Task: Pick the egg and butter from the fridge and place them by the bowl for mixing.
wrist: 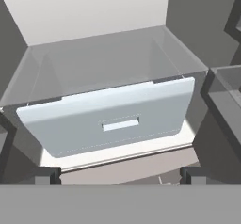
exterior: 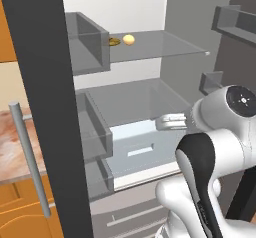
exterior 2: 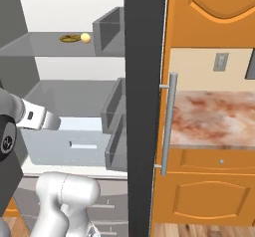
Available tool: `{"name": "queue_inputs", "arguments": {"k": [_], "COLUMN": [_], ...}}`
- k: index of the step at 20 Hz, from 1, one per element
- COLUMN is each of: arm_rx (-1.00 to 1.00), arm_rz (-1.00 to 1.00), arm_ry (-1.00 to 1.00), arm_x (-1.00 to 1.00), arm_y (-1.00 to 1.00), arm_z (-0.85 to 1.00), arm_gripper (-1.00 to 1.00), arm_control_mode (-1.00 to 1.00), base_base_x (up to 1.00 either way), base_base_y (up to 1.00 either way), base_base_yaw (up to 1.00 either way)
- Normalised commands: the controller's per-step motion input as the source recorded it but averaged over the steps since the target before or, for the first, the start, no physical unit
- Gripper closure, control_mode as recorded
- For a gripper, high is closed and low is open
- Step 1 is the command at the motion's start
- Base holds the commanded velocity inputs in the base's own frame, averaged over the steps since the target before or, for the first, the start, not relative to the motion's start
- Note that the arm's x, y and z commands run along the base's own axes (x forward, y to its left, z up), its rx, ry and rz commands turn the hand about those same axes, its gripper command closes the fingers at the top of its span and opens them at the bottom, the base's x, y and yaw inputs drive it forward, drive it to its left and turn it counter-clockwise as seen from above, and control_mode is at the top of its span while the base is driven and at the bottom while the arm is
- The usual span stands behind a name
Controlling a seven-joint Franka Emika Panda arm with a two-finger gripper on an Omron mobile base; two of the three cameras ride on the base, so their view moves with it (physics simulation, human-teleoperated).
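The fridge (exterior: 45, 82) stands open, its dark door swung wide. On its upper glass shelf lie the egg (exterior: 129, 40), a small pale tan-yellow oval, and just left of it the butter (exterior: 114, 41), low and dull yellow. From the right base view the egg (exterior 2: 86, 37) lies right of the butter (exterior 2: 69, 38). My gripper (exterior: 162, 122) hangs well below that shelf, in front of the pale blue-white drawer (wrist: 113, 119). It is open, its two dark fingertips (wrist: 47, 176) wide apart with nothing between them. The bowl is out of view.
Grey door bins (exterior: 90, 47) jut from the open door beside the shelves, and more bins (exterior: 235, 19) hang on the right side. A long silver handle (exterior 2: 169, 126) runs down the door. A marbled counter (exterior 2: 219, 116) over orange cabinets lies right of the fridge.
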Motion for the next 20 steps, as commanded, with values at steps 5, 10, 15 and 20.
{"name": "queue_inputs", "arguments": {"k": [5, 10, 15, 20], "arm_rx": [0.00, 0.02, 0.02, 0.00], "arm_rz": [0.00, -0.03, -0.01, 0.04], "arm_ry": [0.00, 0.03, 0.01, 0.00], "arm_x": [0.00, 0.23, 0.28, 0.16], "arm_y": [0.00, 0.01, 0.02, 0.00], "arm_z": [0.00, 0.25, 0.91, 0.86], "arm_gripper": [-1.00, -1.00, -1.00, -1.00], "arm_control_mode": [1.00, -1.00, -1.00, -1.00], "base_base_x": [0.88, 0.44, 0.00, 0.00], "base_base_y": [0.00, 0.00, 0.00, 0.00], "base_base_yaw": [-0.14, -0.07, 0.00, 0.00]}}
